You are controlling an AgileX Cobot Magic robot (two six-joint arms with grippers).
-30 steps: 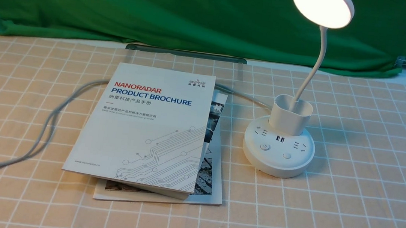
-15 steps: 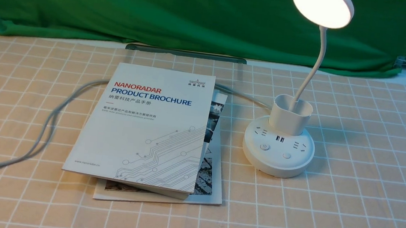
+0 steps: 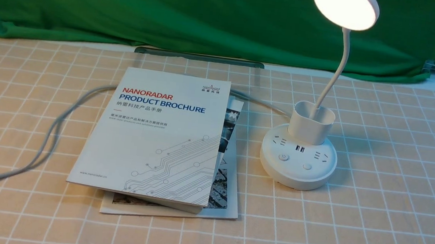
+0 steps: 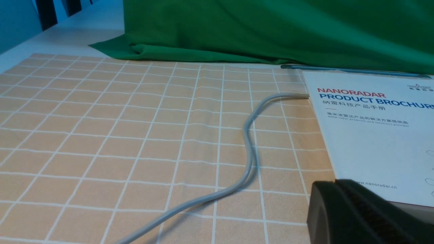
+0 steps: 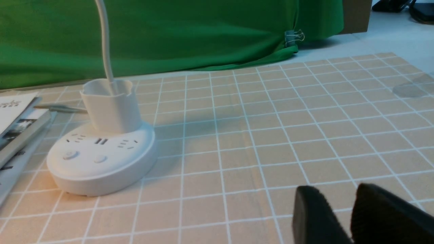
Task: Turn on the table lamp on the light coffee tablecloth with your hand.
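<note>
The white table lamp [image 3: 298, 163] stands on the light coffee tablecloth [image 3: 397, 177], right of centre. Its round disc head [image 3: 344, 8] glows brightly. Two buttons [image 3: 284, 157] sit on the front of the puck base. Neither arm shows in the front view. In the right wrist view the lamp base [image 5: 101, 159] lies well away from my right gripper [image 5: 335, 193], which is open with a narrow gap and empty above the cloth. In the left wrist view my left gripper [image 4: 335, 183] is shut on nothing, by the near corner of a brochure.
A stack of brochures [image 3: 159, 136] lies left of the lamp. The lamp's grey cable [image 3: 55, 129] runs from under them toward the near left edge. A green cloth [image 3: 213, 12] hangs along the back, held by a binder clip [image 3: 432, 65].
</note>
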